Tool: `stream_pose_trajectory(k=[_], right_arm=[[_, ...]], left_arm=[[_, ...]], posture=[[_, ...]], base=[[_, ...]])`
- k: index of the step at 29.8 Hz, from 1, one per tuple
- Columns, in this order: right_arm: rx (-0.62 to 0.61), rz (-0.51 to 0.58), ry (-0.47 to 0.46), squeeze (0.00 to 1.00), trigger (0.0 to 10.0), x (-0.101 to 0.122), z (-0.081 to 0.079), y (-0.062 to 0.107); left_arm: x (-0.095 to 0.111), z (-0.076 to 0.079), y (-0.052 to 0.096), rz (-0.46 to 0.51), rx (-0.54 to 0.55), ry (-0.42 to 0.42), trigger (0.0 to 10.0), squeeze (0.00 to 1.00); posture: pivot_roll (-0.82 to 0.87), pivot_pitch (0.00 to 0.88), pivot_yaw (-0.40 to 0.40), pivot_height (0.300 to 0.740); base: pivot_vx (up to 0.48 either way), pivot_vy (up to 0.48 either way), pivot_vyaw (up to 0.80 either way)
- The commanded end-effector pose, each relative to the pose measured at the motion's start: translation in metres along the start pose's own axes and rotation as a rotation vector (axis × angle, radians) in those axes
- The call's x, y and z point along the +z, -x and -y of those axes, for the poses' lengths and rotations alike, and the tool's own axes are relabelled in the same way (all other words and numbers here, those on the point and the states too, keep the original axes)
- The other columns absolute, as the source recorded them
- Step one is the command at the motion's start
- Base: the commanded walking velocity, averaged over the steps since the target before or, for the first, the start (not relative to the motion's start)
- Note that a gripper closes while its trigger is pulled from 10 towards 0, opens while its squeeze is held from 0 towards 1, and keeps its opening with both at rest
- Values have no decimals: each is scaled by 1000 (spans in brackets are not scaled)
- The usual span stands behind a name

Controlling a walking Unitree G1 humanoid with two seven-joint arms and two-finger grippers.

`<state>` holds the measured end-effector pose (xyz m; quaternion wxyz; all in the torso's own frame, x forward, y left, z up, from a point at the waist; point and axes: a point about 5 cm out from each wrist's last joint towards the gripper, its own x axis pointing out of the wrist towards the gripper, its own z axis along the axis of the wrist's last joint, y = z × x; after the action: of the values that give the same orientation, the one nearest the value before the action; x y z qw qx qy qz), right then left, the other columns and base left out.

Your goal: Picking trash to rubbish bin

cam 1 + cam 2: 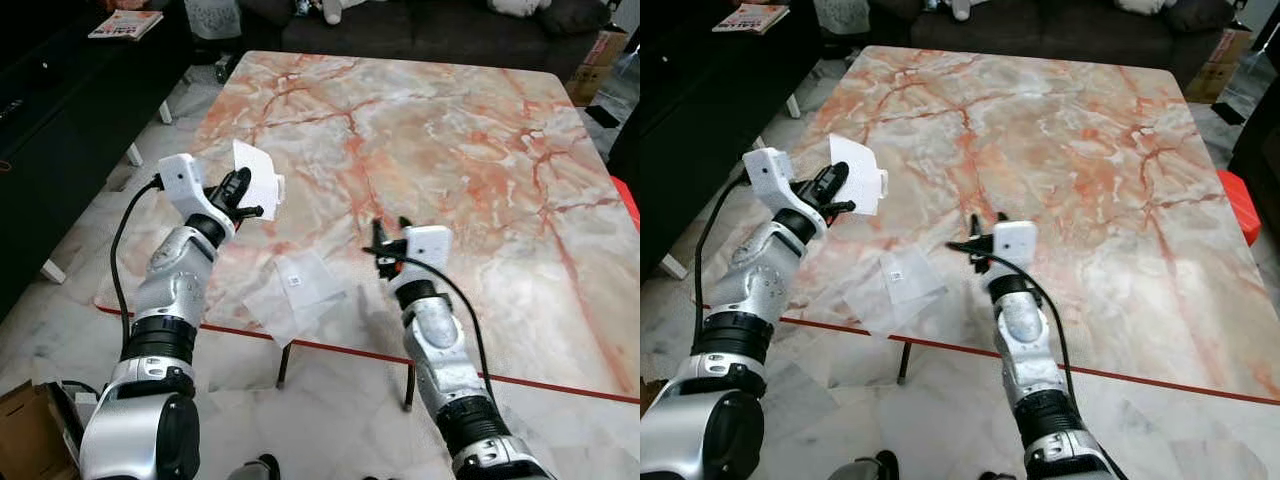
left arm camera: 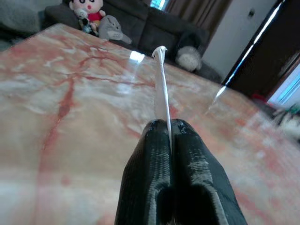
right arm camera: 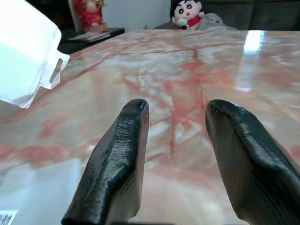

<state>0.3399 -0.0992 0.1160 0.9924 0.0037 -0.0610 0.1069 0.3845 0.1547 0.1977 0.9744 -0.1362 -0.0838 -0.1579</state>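
Observation:
My left gripper is shut on a flat white paper wrapper, held up above the left side of the marble table. In the left wrist view the wrapper stands edge-on, pinched between the black fingers. A clear plastic bag with a small label lies flat on the table near its front edge. My right gripper hovers open just right of that bag, nothing between its fingers. The held wrapper also shows in the right wrist view.
A dark sofa with plush toys lines the far side of the table. A black cabinet with a magazine stands to the left. A cardboard box sits at the back right, and a red object is beside the table's right edge.

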Motion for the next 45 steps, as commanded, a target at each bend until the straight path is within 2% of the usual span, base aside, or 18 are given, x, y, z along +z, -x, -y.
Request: stream_pose_trajectory(k=[1, 3, 4, 5, 9, 12, 24, 28, 45], right_arm=[[6, -35, 10, 0, 10000, -6, -1, 2], [3, -37, 10, 0, 10000, -7, -1, 2], [-1, -38, 12, 0, 10000, -6, -1, 2], [-4, -38, 14, 0, 10000, -6, -1, 1], [-4, -31, 10, 0, 10000, -3, -1, 0], [-4, -31, 12, 0, 10000, -3, -1, 0], [-21, -16, -3, 0, 10000, -1, 0, 0], [-20, -18, -3, 0, 10000, -1, 0, 1], [-27, -19, -5, 0, 10000, -1, 2, 1]], left_arm=[[-6, -3, 3, -27, 20, -94, 10000, 0], [-7, -2, 3, -33, 21, -119, 10000, 0], [-12, 2, 3, -41, 14, -167, 10000, 0], [-14, 3, 3, -41, 12, -181, 10000, 0], [-16, 8, 3, -19, 21, -193, 10000, 0], [-15, 13, 1, 10, 31, -237, 10000, 0], [-17, 16, 0, 27, 34, -263, 10000, 0], [-17, 18, 0, 32, 24, -292, 10000, 0], [-14, 16, -4, 42, 44, -271, 10000, 0]], posture=[[143, 139, -1, 740], [146, 140, -1, 740], [146, 139, 0, 740], [146, 139, 0, 740], [140, 138, 0, 740], [141, 140, -1, 740], [140, 140, 1, 740], [139, 142, 1, 740], [139, 141, 1, 740]], base=[[0, 0, 0], [0, 0, 0], [0, 0, 0], [0, 0, 0], [0, 0, 0], [0, 320, 0], [0, 463, 0], [0, 0, 0], [0, 0, 0]])
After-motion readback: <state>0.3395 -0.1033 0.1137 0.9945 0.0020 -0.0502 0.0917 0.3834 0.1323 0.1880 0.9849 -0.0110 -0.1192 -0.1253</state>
